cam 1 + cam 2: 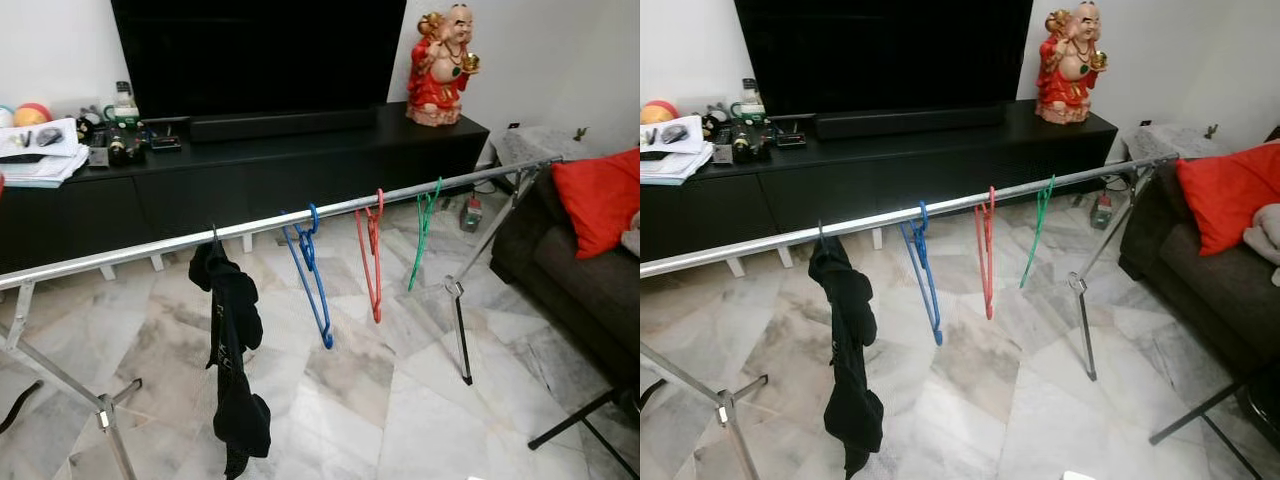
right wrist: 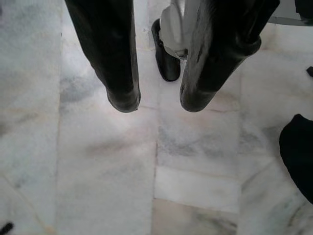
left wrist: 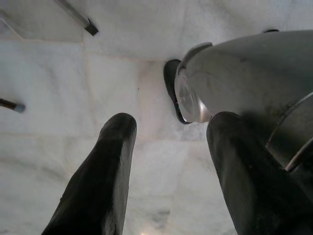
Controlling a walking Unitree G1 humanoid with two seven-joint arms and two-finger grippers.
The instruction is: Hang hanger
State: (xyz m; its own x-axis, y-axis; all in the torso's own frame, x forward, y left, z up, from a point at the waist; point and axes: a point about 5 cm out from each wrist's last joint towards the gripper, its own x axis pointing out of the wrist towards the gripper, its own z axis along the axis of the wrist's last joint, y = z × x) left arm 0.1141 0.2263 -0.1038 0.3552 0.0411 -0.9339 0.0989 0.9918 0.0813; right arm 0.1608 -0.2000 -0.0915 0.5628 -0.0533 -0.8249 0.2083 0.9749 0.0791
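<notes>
Marble floor point(image 2: 98, 161) lies below both hanging tools point(image 3: 166, 147) point(image 2: 156, 103), fingers parted.

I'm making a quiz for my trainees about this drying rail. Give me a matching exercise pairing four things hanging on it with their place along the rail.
Things:
1. black garment
2. blue hanger
3. red hanger
4. green hanger

Places on the metal rail:
A. second from the robot's right
B. farthest to the robot's left
C. farthest to the robot's right, nearest the sofa
D. just right of the garment

Pairs: 1-B, 2-D, 3-A, 4-C
</notes>
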